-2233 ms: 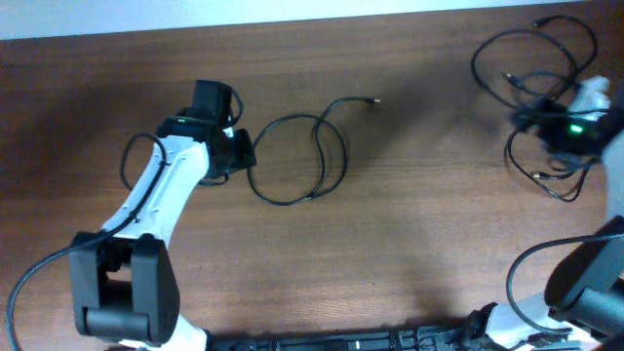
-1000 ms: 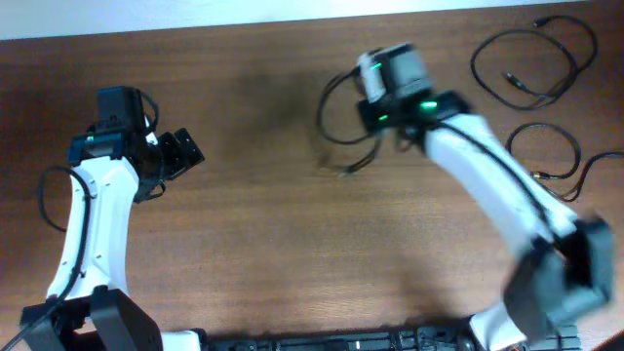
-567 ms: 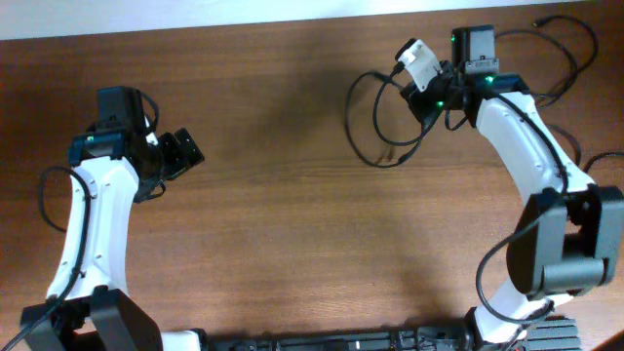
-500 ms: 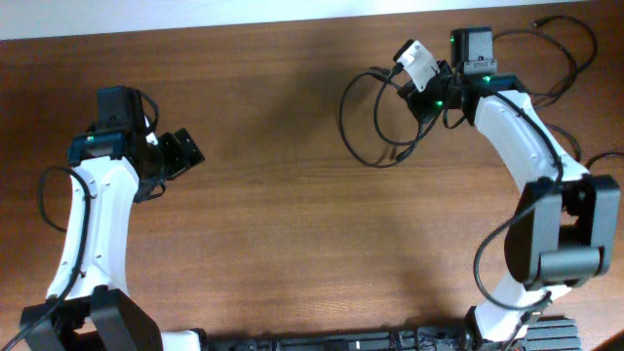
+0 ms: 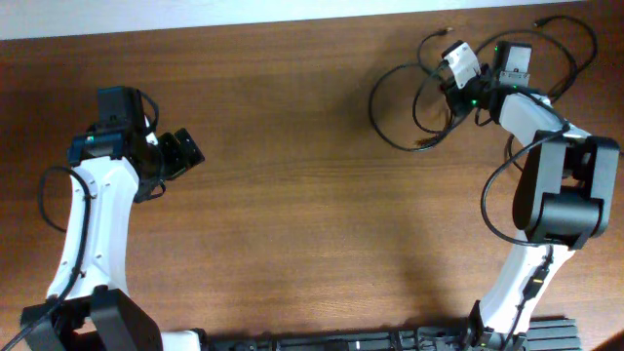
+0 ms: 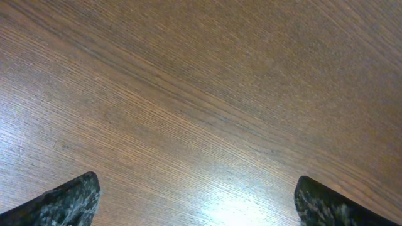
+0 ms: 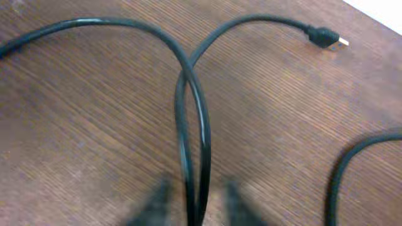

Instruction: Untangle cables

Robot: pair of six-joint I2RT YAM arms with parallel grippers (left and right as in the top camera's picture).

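1. Two arms, two grippers, one brown wooden counter [image 5: 292, 214].
2. Nearest, on the left side: left gripper [image 6: 198, 204], wide open, with fingertips far apart and only bare wood between them.
3. Same spot for that left gripper as half a second ago.
4. Farther back, on the right side: right gripper [image 7: 195, 204], almost closed, with blurry dark fingers opening around two strands of the near cable [image 7: 188, 66].
5. Near cable: thin and black, spread in big loose loops over the counter just left of the right gripper. Crossed over itself once in the wrist view. Small metal-tipped plug [image 7: 326, 37] at one end, lying on the wood.
6. Changed since half a second ago: right gripper farther to the right, loops dragged along with it. About two seconds ago, same cable in the middle of the counter, beside the left gripper.
7. Farthest, in the far right corner: far cable [image 5: 575, 18], another thin black loop, flat on the counter, not held.
8. Cables counted from above: two for sure. One more black strand [image 7: 342, 169] at the side of the right wrist view; cannot tell which cable.
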